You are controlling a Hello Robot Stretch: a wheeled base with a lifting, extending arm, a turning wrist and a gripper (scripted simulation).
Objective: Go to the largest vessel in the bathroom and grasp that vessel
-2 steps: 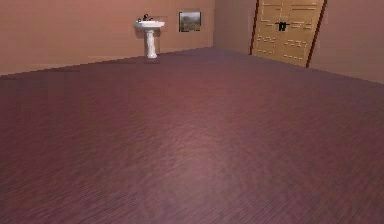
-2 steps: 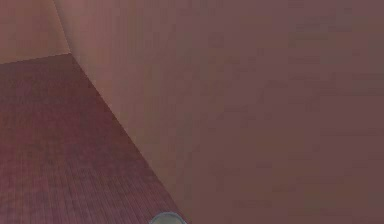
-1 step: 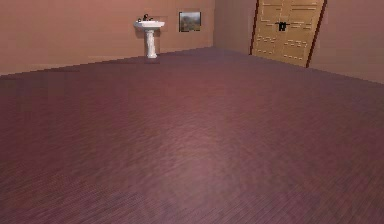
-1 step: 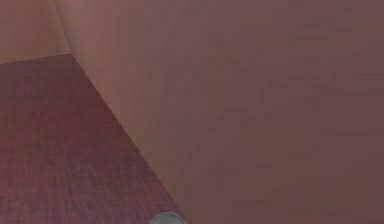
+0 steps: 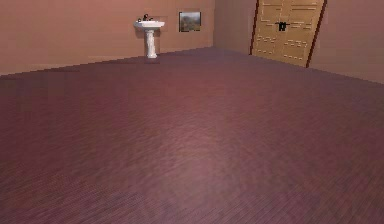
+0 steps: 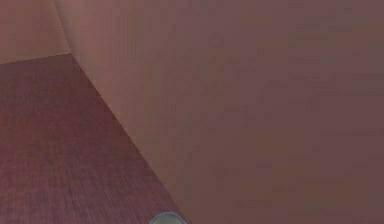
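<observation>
Floor: dark reddish planks. Walls: pink-brown. White pedestal sink at far wall, dark blob atop. Gripper state: cannot tell.

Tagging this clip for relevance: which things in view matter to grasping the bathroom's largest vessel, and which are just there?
Job: pedestal sink, far ahead; small dark things on its top, too small to name, possibly vessels.
Just there: framed picture beside the sink; wooden double door; grey round thing at the arm side view's bottom edge.

One white pedestal sink, one framed wall picture, one wooden double door
</observation>
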